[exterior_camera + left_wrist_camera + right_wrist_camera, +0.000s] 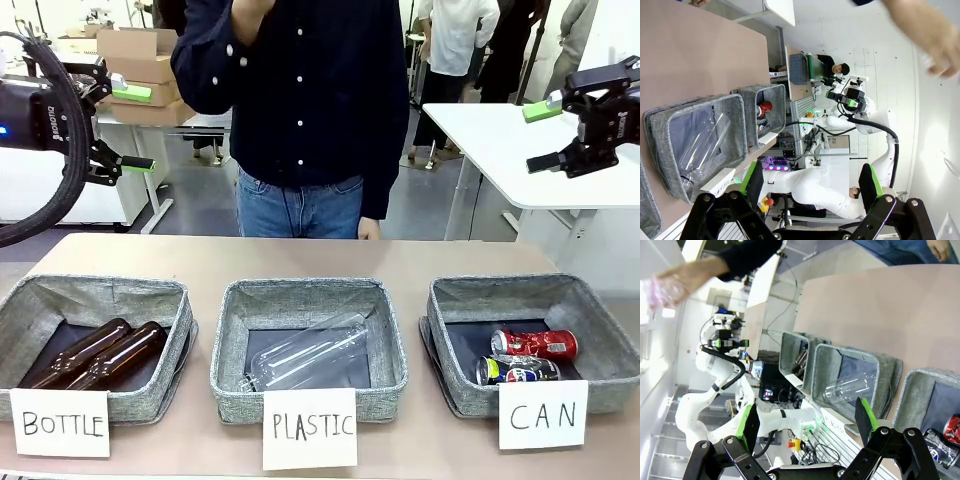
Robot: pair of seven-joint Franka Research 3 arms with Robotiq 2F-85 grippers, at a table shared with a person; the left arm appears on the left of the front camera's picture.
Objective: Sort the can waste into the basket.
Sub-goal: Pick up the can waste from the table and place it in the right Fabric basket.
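Lying in the basket (pixel 450 330) with the "CAN" sign (pixel 543 414) are both cans. The red can (pixel 535 345) rests on its side, with its long way going left to right across the dark floor. The blue and silver can (pixel 517 371) lies on its side too, just in front of the red one and touching it, and it points nearly the same way. This basket sits at the robot's right end of the table (pixel 300 258).

The right gripper (pixel 549 135) hangs high in the air, up above and a bit behind that basket. Its jaws stand wide apart and hold nothing. From its own camera the right gripper (pixel 805 422) looks down at the table, and the red can (pixel 954 424) peeks in at the lower right edge.

The left gripper (pixel 128 128) hangs high on the other side, well apart from the cans. Its jaws are wide apart too, with nothing between them.

So the right arm is much nearer to the cans than the left arm. The cans lie below the right gripper and a little toward the robot.

No can lies out on the bare table. I think the sorting job looks done.

A person (pixel 300 110) stands at the far side with one hand (pixel 670 282) raised.
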